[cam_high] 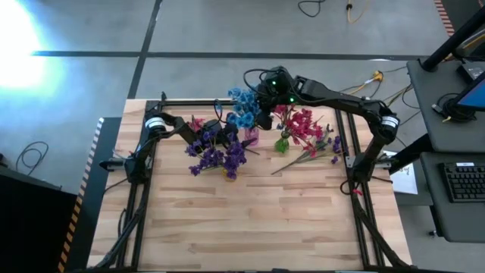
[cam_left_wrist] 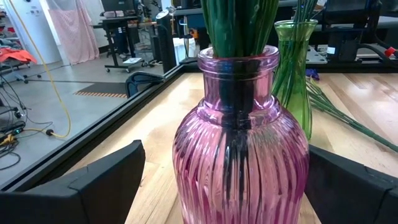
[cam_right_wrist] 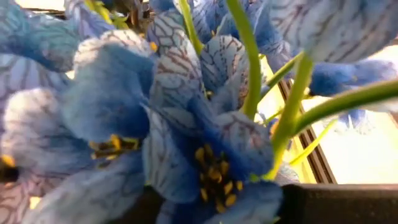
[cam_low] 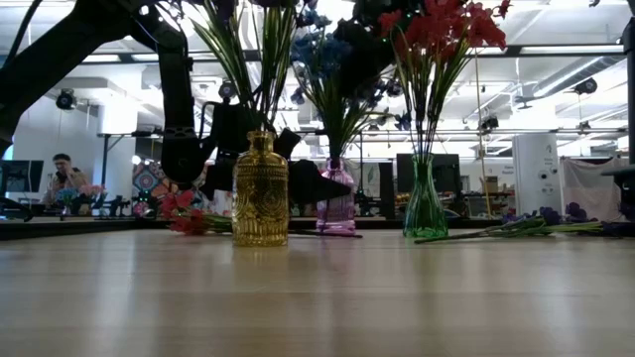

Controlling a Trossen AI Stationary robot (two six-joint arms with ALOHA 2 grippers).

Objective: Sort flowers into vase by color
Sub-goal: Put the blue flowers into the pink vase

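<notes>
The blue flowers (cam_high: 242, 108) are standing upright in the pink vase (cam_left_wrist: 242, 155) at the back of the table (cam_high: 250, 220), stems pointing down into its neck and blooms up. The purple flowers (cam_high: 216, 155) are standing in the gold vase (cam_low: 260, 190), and the red flowers (cam_high: 303, 125) in the green vase (cam_low: 425, 203). A few loose stems (cam_high: 314, 155) are lying flat beside the green vase. The right gripper (cam_high: 265, 102) is reaching in from the right over the blue blooms, its fingers closed among them; whether they are gripping a stem cannot be told. The left gripper (cam_left_wrist: 224, 186) is sitting low with fingers spread wide on either side of the pink vase.
</notes>
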